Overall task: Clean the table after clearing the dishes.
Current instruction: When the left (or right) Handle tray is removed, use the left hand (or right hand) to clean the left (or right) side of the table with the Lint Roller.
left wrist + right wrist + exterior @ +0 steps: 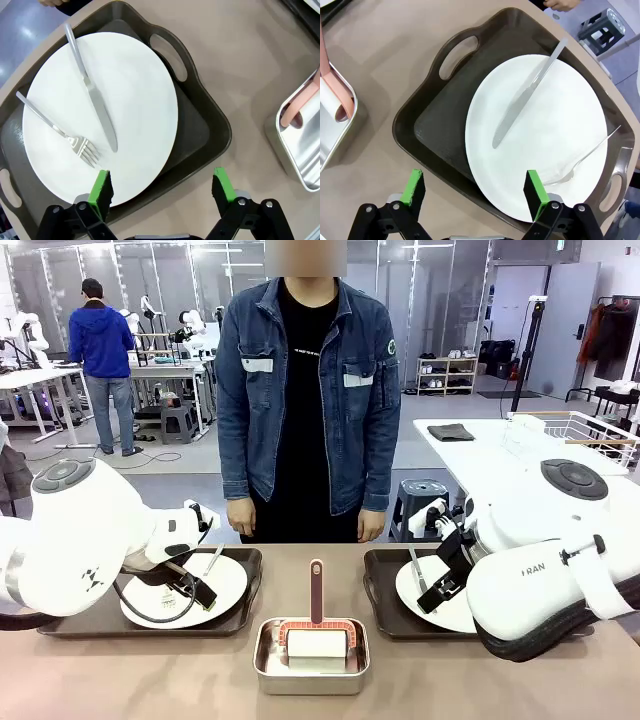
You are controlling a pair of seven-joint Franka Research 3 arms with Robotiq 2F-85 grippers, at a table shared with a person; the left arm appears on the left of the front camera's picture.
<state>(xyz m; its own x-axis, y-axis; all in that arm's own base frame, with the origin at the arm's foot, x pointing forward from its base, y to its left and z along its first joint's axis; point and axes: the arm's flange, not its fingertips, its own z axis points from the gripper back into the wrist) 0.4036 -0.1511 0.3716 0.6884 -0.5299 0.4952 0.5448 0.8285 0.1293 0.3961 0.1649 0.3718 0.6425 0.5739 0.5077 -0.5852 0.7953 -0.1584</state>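
The only lettering that can be read is a dark "FRAN" printed on the white shell of the right arm (540, 575), low at the right end of the table (200, 680) (the rest of the word curves out of sight). The left arm (75, 550) carries a small dark emblem without legible letters. The round green patch (391, 347) on the person's denim jacket is too small to read.

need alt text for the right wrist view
The right gripper, open, hangs above the near edge of a dark tray holding a white plate with a knife and fork on it. A steel pan sits on the beige table at the picture's left.
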